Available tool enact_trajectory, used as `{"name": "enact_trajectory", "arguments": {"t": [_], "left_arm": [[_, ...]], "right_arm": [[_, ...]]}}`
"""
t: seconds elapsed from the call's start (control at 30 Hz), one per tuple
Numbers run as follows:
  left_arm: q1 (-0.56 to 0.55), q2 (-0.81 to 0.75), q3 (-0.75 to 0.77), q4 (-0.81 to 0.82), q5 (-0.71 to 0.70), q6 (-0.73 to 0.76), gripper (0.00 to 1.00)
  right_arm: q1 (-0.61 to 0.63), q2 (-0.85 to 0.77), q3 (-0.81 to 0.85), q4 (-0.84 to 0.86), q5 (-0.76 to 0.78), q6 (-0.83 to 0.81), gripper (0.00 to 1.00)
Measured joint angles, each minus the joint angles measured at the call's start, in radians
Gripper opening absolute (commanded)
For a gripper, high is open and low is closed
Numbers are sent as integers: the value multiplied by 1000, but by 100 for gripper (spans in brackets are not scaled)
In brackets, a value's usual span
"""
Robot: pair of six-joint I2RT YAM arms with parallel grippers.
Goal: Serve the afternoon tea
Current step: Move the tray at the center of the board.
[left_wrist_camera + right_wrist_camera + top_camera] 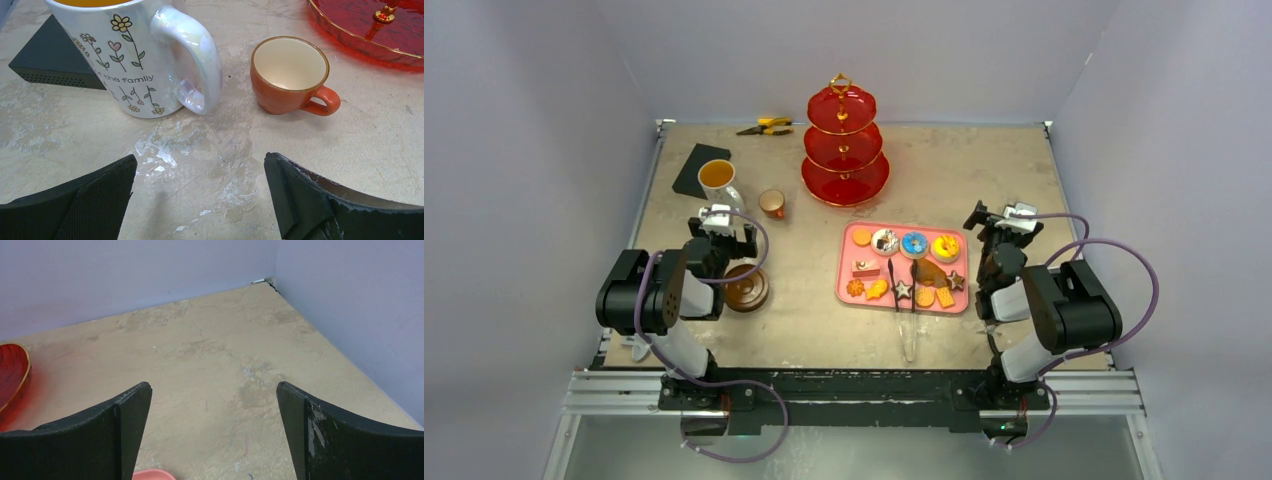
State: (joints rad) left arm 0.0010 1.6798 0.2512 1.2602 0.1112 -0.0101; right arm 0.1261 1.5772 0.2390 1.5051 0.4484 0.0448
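Top external view, tea service not yet begun: the left gripper (pixel 718 218) and right gripper (pixel 992 214) hover over the table (pixel 984 160), jaws spread wide and holding nothing. The red 3-tier stand (pixel 824 182) stands bare at the far middle. The pastries and biscuits (pixel 914 244) lie on the pink tray (pixel 843 272) just in front of it, with black tongs (pixel 891 285) laid across them. At far left, the white flowered mug (pixel 130 60) with an amber inside sits beside a small copper cup (pixel 287 75). Both are directly ahead of the left fingers (pixel 80 210) and apart from them. A stack of brown saucers (pixel 749 290) rests against the left arm (pixel 659 295).

The opening step has yet to begin. A sensible next move is closing the left gripper on the cup or mug handle, which calls for a forward reach.

That arm partly covers the saucers, so their count is unclear, perhaps 2. The right wrist view catches only bare table, a sliver of the stand's rim and a corner of the tray.
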Motion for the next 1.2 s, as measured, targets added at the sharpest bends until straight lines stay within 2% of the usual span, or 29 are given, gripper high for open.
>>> {"name": "enact_trajectory", "arguments": {"t": [0.3,0.5,0.6,0.73,0.83,1.07,1.2], "left_arm": [[2,0,0,0,9,0,99],[61,-54,5,-42,56,-16,99],[82,-132,86,-225,60,-31,99],[97,-206,322,-561,71,-1,100],[97,-249,443,-749,100,32,99],[97,-289,550,-1085,198,60,99],[97,-289,599,-1206,240,60,99]], "right_arm": [[-4,0,0,-3,0,8,99],[-9,0,0,-4,4,15,99],[-9,-2,-6,0,4,18,99],[-9,-3,-15,2,4,24,99],[-9,-3,-15,3,6,22,99],[-2,-21,-22,15,5,-3,99],[5,-65,-36,-20,31,-5,99]]}}
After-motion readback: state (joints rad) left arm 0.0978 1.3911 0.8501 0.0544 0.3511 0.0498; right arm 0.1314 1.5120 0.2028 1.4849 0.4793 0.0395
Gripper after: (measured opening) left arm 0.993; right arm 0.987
